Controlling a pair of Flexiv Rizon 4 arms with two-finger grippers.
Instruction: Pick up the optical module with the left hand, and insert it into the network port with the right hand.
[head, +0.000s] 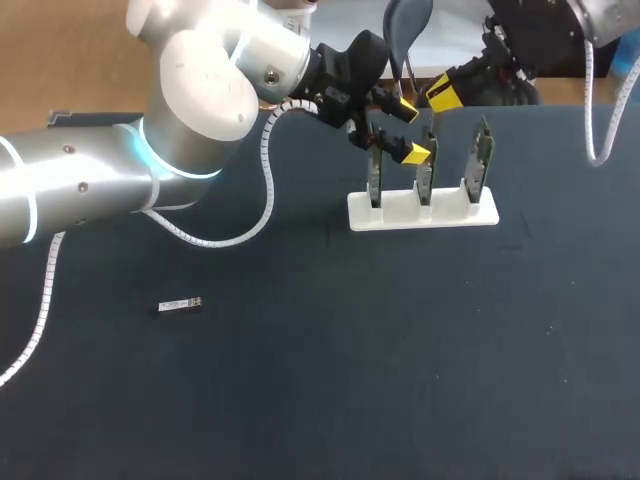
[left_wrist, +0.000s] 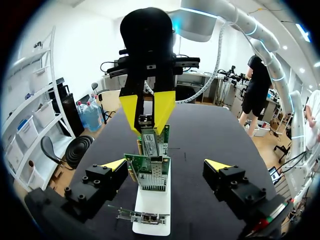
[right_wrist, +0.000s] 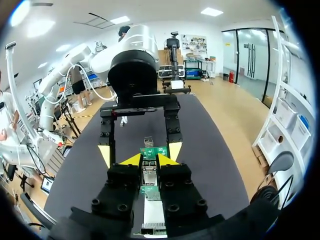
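Note:
A white rack (head: 423, 212) holds three upright green network cards (head: 427, 178). My right gripper (head: 438, 97) hangs over the rack from the back right. It is shut on a silver optical module (right_wrist: 149, 169), which sits against a card's port (left_wrist: 150, 140). My left gripper (head: 410, 131) hovers at the rack's left end, open and holding nothing. Its fingertips (left_wrist: 114, 164) straddle the nearest card (left_wrist: 148, 172) without touching it. In the left wrist view the right gripper (left_wrist: 148, 117) faces mine across the cards. A second optical module (head: 178, 306) lies flat on the dark table, far to the left.
The left arm's big white elbow (head: 205, 85) and its coiled cable (head: 268, 190) hang over the table's back left. The right arm's cable (head: 600, 120) dangles at the back right. The dark table top (head: 400, 360) stretches in front of the rack.

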